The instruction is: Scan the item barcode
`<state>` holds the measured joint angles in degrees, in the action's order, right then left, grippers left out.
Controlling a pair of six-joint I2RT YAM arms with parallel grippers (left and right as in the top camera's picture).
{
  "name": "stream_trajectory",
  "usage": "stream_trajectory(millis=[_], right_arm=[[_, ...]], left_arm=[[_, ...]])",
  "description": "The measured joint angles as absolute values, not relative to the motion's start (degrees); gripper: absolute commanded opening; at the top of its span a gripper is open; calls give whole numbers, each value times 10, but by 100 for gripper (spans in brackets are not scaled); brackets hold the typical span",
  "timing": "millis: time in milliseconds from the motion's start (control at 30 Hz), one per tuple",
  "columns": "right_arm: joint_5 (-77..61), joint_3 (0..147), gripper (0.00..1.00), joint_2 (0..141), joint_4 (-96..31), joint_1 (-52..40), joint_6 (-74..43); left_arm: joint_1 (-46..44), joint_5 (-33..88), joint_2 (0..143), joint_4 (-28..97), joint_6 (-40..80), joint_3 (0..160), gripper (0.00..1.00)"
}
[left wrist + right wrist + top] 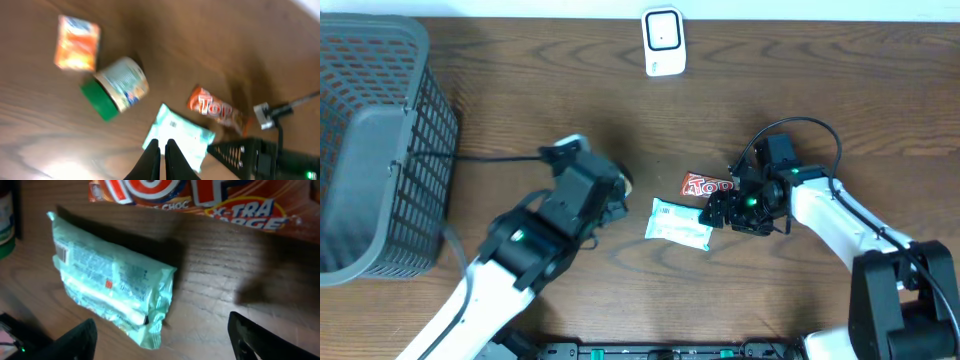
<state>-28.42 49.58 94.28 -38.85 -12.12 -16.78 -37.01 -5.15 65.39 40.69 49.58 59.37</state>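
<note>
Two robot arms work over snack items scattered on a wooden table (800,90). The left jaws, at the end of the left arm (535,235), are clenched on nothing. Their two dark fingers (151,162) are pressed together, tips high above the table and to the left of a mint-green packet (177,134); they do not touch it. The right jaws, on the right arm (820,215), stand released and wide. One finger (75,340) sits on either side of the packet's end, and the packet is not clamped between them.

The packet lies flat in the middle of the table between the two arms, printed side up. Just beside it, on its far side, lies a red Top chocolate bar (705,185).

The left wrist view shows a jar with a green lid (117,87) lying on its side, lid on and contents hidden. An orange packet (76,42) lies just beside the jar.

A grey mesh basket (380,150) stands at the left arm's end of the table; what it holds cannot be made out. A white scanner (663,42) sits at the far edge, well apart from the packet.
</note>
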Motion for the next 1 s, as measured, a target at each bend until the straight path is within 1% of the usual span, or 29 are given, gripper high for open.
stream_trajectory(millis=[33, 133, 333, 500, 567, 800, 1000], right_arm=[[-285, 496, 92, 952, -383, -121, -170], [-307, 501, 95, 971, -373, -119, -176], [-361, 516, 96, 1000, -359, -112, -178], [-389, 517, 95, 1008, -359, -93, -180], [-399, 517, 97, 1011, -359, -84, -180], [-416, 517, 98, 1014, -364, -42, -180], [-416, 517, 98, 1014, -364, -40, -180]], left_arm=[[-370, -36, 671, 402, 496, 594, 8], [-370, 7, 728, 383, 496, 594, 7], [-370, 91, 819, 314, 493, 594, 8], [-363, 154, 882, 303, 482, 594, 8], [-351, 186, 904, 293, 475, 593, 8], [-320, 289, 921, 147, 452, 513, 8], [-311, 326, 921, 110, 452, 433, 8]])
